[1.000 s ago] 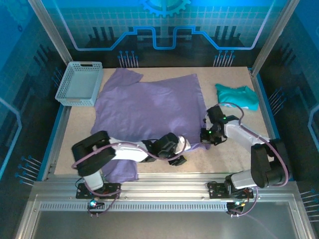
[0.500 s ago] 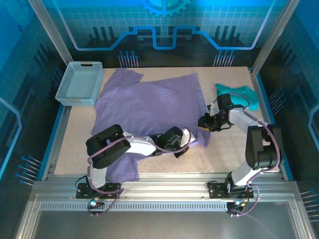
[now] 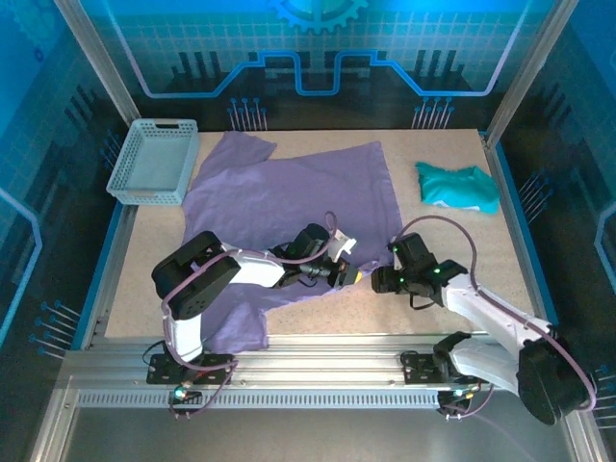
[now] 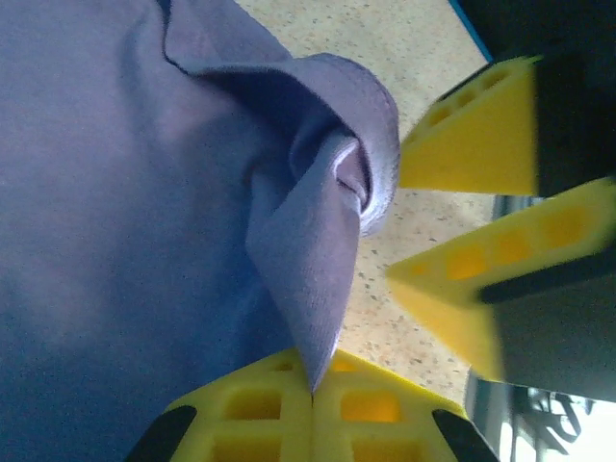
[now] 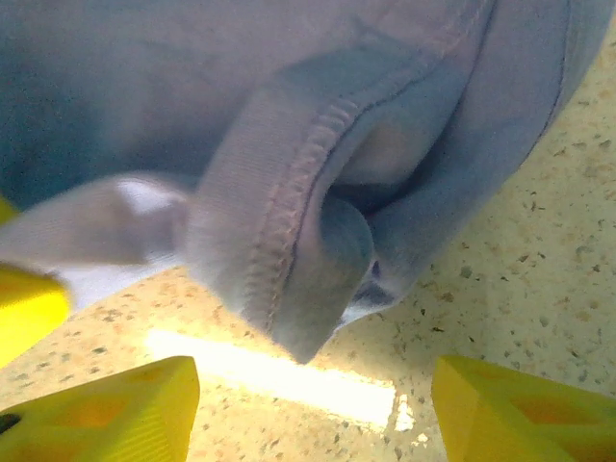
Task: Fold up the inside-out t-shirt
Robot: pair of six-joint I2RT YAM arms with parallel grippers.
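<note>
Moved: handover just happened! The right gripper (image 3: pixel 377 282) has let go of the t-shirt (image 3: pixel 289 207) corner and stayed close by. The left gripper (image 3: pixel 344 273) has snapped shut on that same corner.
Left gripper: fingertips pressed together on a point of purple cloth.
Right gripper: fingers spread wide, holding nothing, just beside the bunched hem (image 5: pixel 308 164).
T-shirt: spread mostly flat across the middle of the table (image 3: pixel 433 241), one sleeve trailing near the left arm's base. The near right corner is now drawn in leftward.
Progress: early, I'd say; no clean fold laid yet.
Left to do: likely sides in, then bottom to top.
Also there: basket (image 3: pixel 152 162) far left, green garment (image 3: pixel 459 187) far right, both well apart from the arms.
</note>
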